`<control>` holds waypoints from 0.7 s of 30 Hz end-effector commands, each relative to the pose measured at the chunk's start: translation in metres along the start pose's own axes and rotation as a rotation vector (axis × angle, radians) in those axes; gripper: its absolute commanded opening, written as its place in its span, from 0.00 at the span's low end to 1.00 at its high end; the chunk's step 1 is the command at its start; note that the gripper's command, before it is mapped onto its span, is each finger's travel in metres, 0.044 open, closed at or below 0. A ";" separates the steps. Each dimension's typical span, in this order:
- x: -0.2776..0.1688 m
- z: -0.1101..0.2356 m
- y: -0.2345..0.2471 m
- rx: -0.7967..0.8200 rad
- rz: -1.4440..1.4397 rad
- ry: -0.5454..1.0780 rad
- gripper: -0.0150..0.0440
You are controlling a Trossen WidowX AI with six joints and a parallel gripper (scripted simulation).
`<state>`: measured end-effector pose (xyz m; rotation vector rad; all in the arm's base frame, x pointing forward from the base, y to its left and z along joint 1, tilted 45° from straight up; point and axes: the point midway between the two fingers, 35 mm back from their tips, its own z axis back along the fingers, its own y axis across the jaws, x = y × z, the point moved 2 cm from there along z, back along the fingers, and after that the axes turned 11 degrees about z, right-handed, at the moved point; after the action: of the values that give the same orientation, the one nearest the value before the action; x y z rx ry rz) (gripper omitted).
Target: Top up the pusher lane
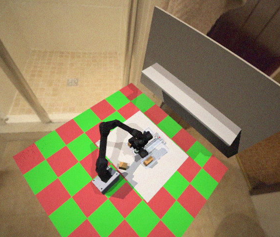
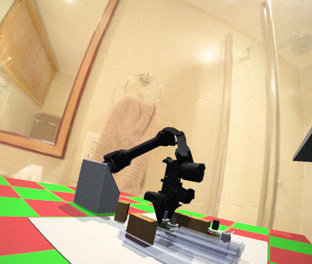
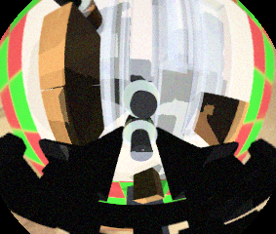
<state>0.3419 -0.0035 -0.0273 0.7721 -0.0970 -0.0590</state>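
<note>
Gripper (image 2: pixel 165 218) clenched on pale-lidded jar (image 3: pixel 139 132), pointing straight down over near end of clear lane rack (image 2: pixel 195 241); second jar (image 3: pixel 141 100) just beyond in same lane; dark-capped jar (image 2: pixel 214 226) farther along by pusher; brown blocks (image 2: pixel 141 227) alongside.

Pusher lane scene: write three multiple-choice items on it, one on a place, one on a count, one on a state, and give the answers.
1. Where is the gripper?
A. over the clear lane rack
B. over the arm's base
C. off the white mat

2. How many brown blocks show in the exterior view?
A. one
B. three
C. six

3. What is the state of the fingers?
A. wide open, holding nothing
B. shut on a jar
C. out of view

Answers: 1 A, it hangs above the rack. 2 B, three blocks stand there. 3 B, the pale-lidded jar sits between them.
</note>
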 end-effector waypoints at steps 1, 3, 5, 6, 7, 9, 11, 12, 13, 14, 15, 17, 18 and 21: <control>0.003 -0.001 0.000 0.004 0.008 -0.014 0.25; 0.003 -0.002 0.000 0.004 0.008 -0.014 0.25; 0.003 -0.002 0.000 0.004 0.008 -0.014 0.25; 0.003 -0.003 0.000 0.004 0.008 -0.014 0.25; 0.003 -0.003 0.000 0.004 0.008 -0.014 0.25; 0.003 -0.004 0.000 0.004 0.008 -0.014 0.25; 0.002 -0.004 0.000 0.004 0.008 -0.014 0.25; 0.002 -0.004 0.000 0.004 0.008 -0.014 0.25; 0.002 -0.005 0.000 0.004 0.008 -0.014 0.25; 0.002 -0.005 0.000 0.004 0.008 -0.014 0.25; 0.002 -0.005 0.000 0.004 0.008 -0.014 0.25; 0.002 -0.006 0.000 0.004 0.008 -0.014 0.25; 0.002 -0.006 0.000 0.004 0.008 -0.014 0.25; 0.002 -0.007 0.000 0.005 0.008 -0.014 0.25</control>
<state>0.3419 0.0005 -0.0321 0.7717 -0.1009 -0.0574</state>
